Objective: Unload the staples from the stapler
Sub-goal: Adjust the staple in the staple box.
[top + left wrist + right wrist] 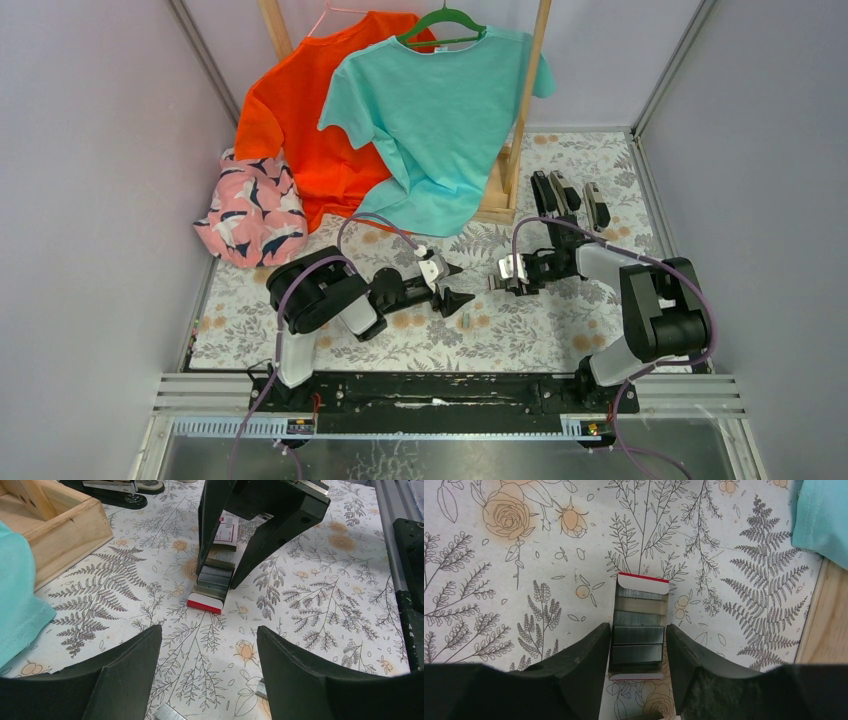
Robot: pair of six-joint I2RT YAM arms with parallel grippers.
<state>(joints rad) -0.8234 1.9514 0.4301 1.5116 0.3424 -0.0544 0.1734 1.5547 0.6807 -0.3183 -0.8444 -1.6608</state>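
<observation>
A small open box tray (642, 582) with a red end lies on the flowered table and holds silvery strips of staples (637, 652). My right gripper (638, 626) straddles this tray, its fingers pressed against both long sides. From the left wrist view the same tray (205, 603) sits between the right arm's fingers (206, 555), with the white-and-pink sleeve (226, 531) behind it. My left gripper (210, 630) hovers open just short of the tray, holding nothing. Two loose staples strips (167, 713) lie on the cloth beneath it. Three black staplers (565, 193) stand at the back right.
A wooden rack base (497, 190) stands behind the grippers, carrying a teal shirt (430, 120) and an orange shirt (300, 130). A pink patterned cloth (250, 210) is bunched at the back left. The grey rail (450, 395) runs along the near edge.
</observation>
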